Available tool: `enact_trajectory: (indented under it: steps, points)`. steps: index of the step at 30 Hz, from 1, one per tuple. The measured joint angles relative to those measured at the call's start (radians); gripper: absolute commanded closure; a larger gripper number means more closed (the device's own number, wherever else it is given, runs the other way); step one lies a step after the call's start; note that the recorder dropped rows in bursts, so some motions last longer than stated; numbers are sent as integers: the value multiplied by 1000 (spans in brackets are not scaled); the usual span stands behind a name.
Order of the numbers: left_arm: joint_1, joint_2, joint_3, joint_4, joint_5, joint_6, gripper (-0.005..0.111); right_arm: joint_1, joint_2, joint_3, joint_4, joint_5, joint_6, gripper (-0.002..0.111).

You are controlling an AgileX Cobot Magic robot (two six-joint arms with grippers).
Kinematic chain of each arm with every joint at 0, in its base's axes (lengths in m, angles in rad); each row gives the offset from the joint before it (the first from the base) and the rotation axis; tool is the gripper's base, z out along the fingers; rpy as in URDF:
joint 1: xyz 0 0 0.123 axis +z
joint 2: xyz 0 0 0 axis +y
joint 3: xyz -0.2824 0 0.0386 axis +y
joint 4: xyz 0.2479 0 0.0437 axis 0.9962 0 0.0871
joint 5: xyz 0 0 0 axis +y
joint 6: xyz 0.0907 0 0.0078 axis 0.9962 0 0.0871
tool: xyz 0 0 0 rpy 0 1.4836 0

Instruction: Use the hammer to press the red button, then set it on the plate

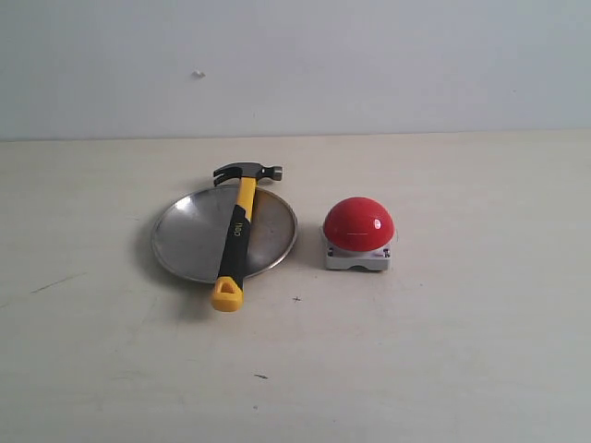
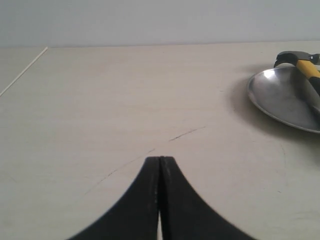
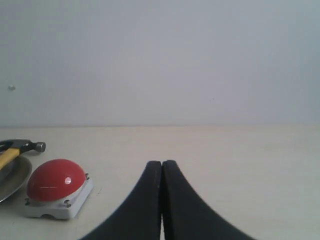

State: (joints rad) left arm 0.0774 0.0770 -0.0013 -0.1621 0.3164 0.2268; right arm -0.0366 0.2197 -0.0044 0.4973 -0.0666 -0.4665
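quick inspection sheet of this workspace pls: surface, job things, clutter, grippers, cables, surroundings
surface: pale table, a few thin dark scuff marks
hammer: lying across the plate, dark head past the far rim, yellow tip over the near rim
plate: steel, flat on the table under the hammer
red button: on its grey base, right of the plate, not touching it
clutter: nothing seen
grippers: left gripper fingers shut, empty; right gripper fingers shut, empty; both apart from the job's things
cables: nothing seen
surroundings: plain pale wall with one small mark
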Motion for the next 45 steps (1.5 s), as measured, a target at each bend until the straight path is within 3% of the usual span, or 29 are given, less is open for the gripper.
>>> enact_trajectory:
  steps: [7, 10, 16, 45]
  points:
    - [0, 0, 0, 0, 0, 0, 107, -160, -102, 0, -419, 199, 511, 108]
    - [0, 0, 0, 0, 0, 0, 107, -222, -144, 0, -474, 267, 588, 108]
    - [0, 0, 2, 0, 1, 0, 107, -242, -205, 0, -535, 349, 592, 108]
    - [0, 0, 2, 0, 3, 1, 107, -242, -214, 0, -543, 349, 592, 108]
